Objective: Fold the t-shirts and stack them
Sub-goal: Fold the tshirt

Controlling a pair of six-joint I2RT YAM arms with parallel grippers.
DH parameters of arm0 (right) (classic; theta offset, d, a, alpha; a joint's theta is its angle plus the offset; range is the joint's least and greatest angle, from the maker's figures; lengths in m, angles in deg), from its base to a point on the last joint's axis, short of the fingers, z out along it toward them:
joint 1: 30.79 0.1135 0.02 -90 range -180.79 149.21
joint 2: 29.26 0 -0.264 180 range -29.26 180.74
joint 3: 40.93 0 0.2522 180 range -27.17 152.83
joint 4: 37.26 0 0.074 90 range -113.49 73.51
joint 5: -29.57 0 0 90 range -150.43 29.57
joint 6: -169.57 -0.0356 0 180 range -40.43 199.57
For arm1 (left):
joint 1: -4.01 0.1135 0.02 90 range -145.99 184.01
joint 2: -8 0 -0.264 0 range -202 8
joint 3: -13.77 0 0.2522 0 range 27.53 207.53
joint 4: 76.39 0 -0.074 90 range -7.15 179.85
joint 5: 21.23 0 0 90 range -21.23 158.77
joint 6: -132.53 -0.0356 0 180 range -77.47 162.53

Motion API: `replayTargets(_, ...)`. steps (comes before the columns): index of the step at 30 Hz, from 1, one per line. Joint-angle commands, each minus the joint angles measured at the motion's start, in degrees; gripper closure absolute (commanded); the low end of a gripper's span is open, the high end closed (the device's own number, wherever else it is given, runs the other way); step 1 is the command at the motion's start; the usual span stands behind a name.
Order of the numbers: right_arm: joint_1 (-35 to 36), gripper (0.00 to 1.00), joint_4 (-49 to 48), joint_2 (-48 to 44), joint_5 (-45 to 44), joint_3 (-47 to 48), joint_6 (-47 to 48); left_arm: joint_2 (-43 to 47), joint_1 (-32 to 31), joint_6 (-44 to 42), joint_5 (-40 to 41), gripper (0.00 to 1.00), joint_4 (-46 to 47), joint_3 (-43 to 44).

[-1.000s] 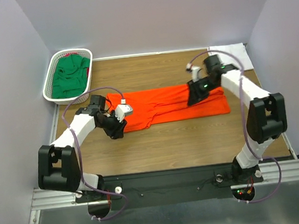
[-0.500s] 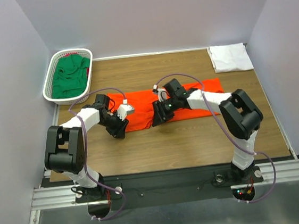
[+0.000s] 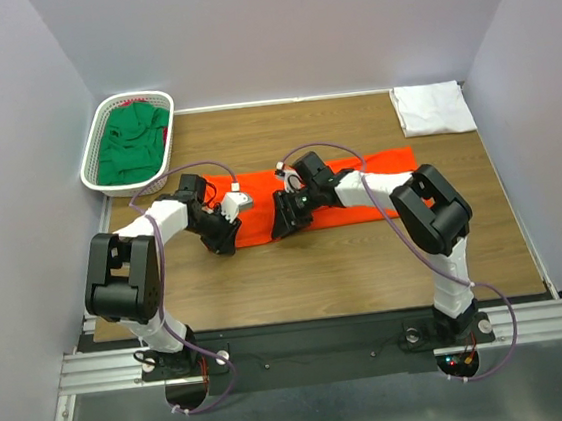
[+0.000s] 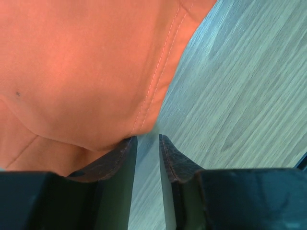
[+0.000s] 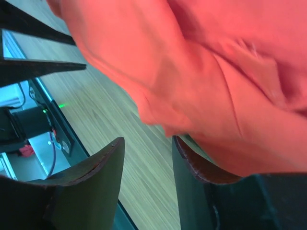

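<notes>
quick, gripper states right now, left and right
left gripper: nearly closed at the orange t-shirt hem; cannot tell if it grips.
right gripper: open, that shirt's edge just beyond the fingertips.

A wooden table [image 3: 317, 267] with a pale brown grain fills the middle of the top view; a white plastic mesh basket [image 3: 90, 166] sits at its far left corner, against the wall; plain grey walls [image 3: 282, 29] enclose three sides; a black plate [image 3: 315, 340] and metal rails [image 3: 97, 369] run along the near edge.
</notes>
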Motion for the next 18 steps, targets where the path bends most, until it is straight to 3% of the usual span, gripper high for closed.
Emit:
replayTargets(1, 1.02, 0.52, -3.51, 2.26, 0.71, 3.21, -1.88, -0.67, 0.01, 0.49, -2.32, 0.66, -1.02, 2.75)
replayTargets(4, 1.11, 0.64, -3.6, 3.06, 1.59, 3.92, -2.5, -0.85, 0.01, 0.49, -2.67, 0.8, -1.46, 3.27)
replayTargets(5, 1.11, 0.77, -3.6, 2.8, 1.77, 4.0, -2.67, -0.68, 0.01, 0.4, -3.1, 0.88, -1.72, 3.54)
replayTargets(9, 1.11, 0.98, -3.51, 0.34, 1.42, 3.83, -2.32, 0.38, 0.1, -0.13, -4.6, 1.0, -4.8, 5.03)
replayTargets(18, -0.38, 0.99, -3.51, -3.35, 2.21, 6.64, -2.5, 1.7, 0.19, -0.3, -6.45, 1.0, -10.24, 11.96)
